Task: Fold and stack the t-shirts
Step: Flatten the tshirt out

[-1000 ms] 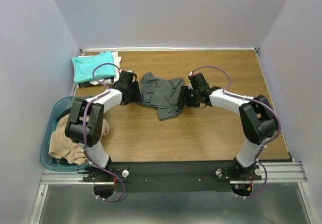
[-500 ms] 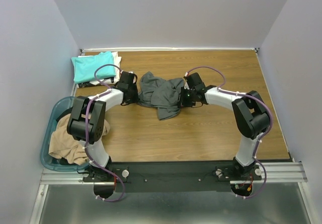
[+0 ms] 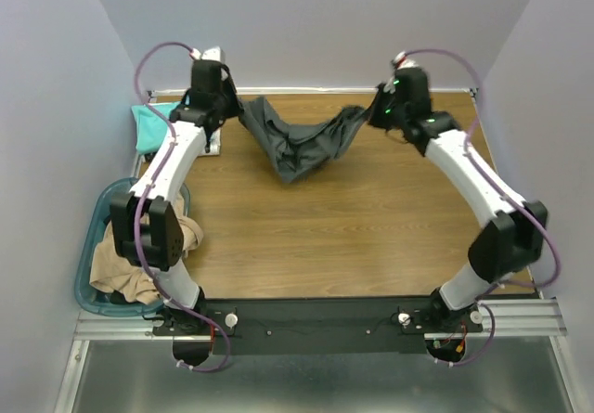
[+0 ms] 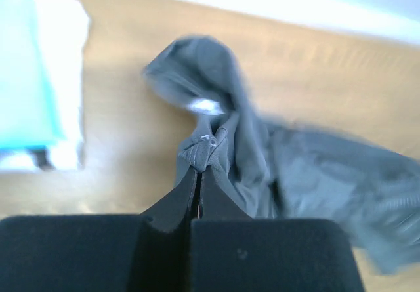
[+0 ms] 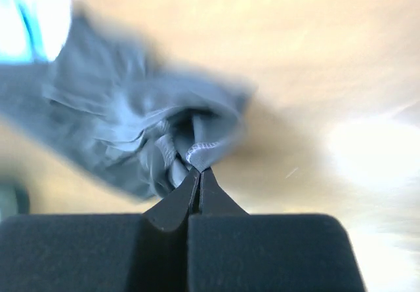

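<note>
left gripper (image 4: 199,168): I am pinching it closed on a bunched edge of the dark grey t-shirt (image 3: 299,144).
right gripper (image 5: 199,170): I am clamping the other end.
place: it is sagging between them near the far edge of the table (image 3: 371,223).

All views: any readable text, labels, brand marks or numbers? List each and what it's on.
No legible text, label, brand or number in any view.
dark grey t-shirt: a small white patch shows in the left wrist view, possibly a tag, too blurred to read.
fingers, teal t-shirt, basket: no markings visible.
</note>
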